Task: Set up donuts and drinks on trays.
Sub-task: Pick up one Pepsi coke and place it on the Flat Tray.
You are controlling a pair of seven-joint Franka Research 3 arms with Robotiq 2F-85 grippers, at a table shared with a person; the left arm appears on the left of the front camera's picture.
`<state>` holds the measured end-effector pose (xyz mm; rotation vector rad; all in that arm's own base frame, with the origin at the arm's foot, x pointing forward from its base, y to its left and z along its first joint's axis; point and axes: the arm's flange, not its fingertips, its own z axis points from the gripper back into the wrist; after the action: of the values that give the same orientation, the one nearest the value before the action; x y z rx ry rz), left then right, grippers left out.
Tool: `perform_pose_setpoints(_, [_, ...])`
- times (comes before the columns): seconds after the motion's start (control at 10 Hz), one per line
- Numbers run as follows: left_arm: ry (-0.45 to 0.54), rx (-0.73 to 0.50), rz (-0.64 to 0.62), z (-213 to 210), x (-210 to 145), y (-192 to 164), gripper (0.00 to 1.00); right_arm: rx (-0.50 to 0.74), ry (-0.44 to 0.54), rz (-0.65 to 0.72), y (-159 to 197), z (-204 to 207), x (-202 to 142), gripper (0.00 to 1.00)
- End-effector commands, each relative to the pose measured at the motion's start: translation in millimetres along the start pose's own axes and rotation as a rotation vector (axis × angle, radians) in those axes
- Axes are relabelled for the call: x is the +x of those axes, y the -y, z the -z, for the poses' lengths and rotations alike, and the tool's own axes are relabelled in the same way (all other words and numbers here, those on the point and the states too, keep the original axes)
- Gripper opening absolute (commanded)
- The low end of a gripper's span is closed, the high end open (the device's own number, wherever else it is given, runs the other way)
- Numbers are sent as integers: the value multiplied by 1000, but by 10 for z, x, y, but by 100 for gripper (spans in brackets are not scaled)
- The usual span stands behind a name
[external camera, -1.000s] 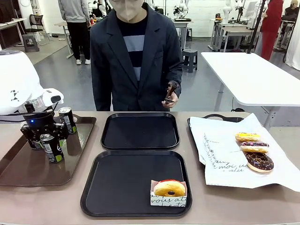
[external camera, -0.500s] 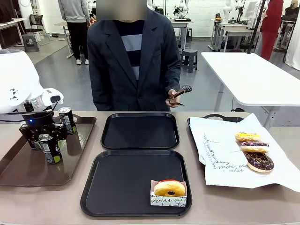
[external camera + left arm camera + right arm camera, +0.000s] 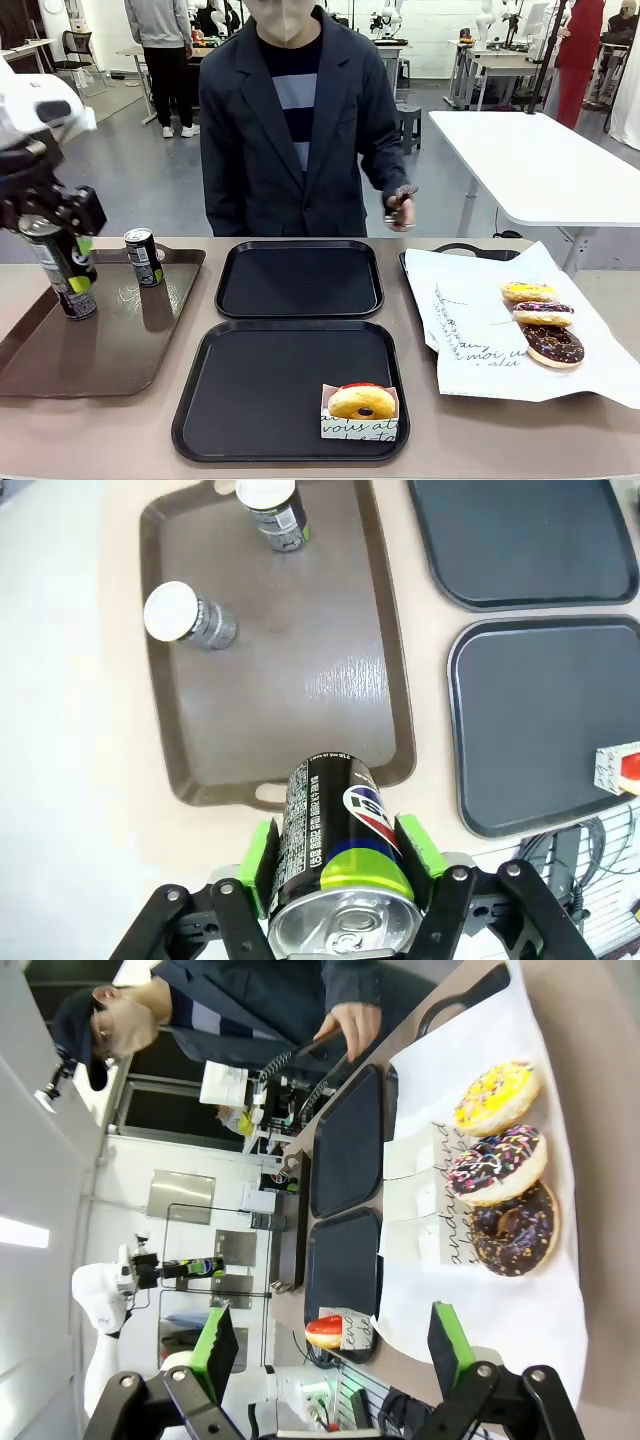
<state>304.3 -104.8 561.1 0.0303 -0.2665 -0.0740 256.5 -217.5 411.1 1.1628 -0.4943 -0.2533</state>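
Note:
My left gripper (image 3: 48, 228) is shut on a black drink can (image 3: 55, 258), held in the air above the left end of the brown tray (image 3: 110, 350). In the left wrist view the can (image 3: 335, 820) sits between the green pads of this gripper (image 3: 340, 855). Two more cans (image 3: 190, 620) (image 3: 272, 505) stand on that brown tray. A red-topped donut in its paper sleeve (image 3: 362, 403) sits in the near black tray (image 3: 260, 390); the far black tray (image 3: 300, 280) is bare. My right gripper (image 3: 333, 1350) is open off to the side of the paper with the donuts.
A white printed paper (image 3: 470, 340) at the right carries a yellow donut (image 3: 528, 292), a sprinkled one (image 3: 542, 314) and a chocolate one (image 3: 553, 344). A person stands at the far side holding tongs (image 3: 400, 200) over the table's far edge.
The left gripper has risen and moved left, lifting the can off the brown tray. The person's hand with the tongs has shifted slightly right.

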Motion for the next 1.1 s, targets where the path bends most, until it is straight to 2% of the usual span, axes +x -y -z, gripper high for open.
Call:
perform_pose_setpoints(0.0, [-19, 9, -44, 132, 29, -100, 55, 26, 16, -19, 18, 5, 23, 100])
perform_pose_setpoints(0.1, [-23, 58, -53, 172, 21, -228, 55, 26, 16, -19, 18, 5, 23, 100])
perform_pose_setpoints(0.2, [1, 2, -9, -51, -43, -33, 55, 26, 16, -19, 18, 5, 23, 100])
perform_pose_setpoints(0.6, [1, 2, -9, -51, -43, -33, 55, 26, 16, -19, 18, 5, 23, 100])
perform_pose_setpoints(0.7, [-9, 14, -10, 3, -43, -52, 60, 26, 16, -19, 18, 5, 23, 100])
perform_pose_setpoints(0.8, [-28, -12, 73, 124, -22, 215, 60, 26, 16, -19, 18, 5, 23, 100])
perform_pose_setpoints(1.0, [-26, -94, 283, 313, -117, 986, 60, 26, 16, -19, 18, 5, 23, 100])
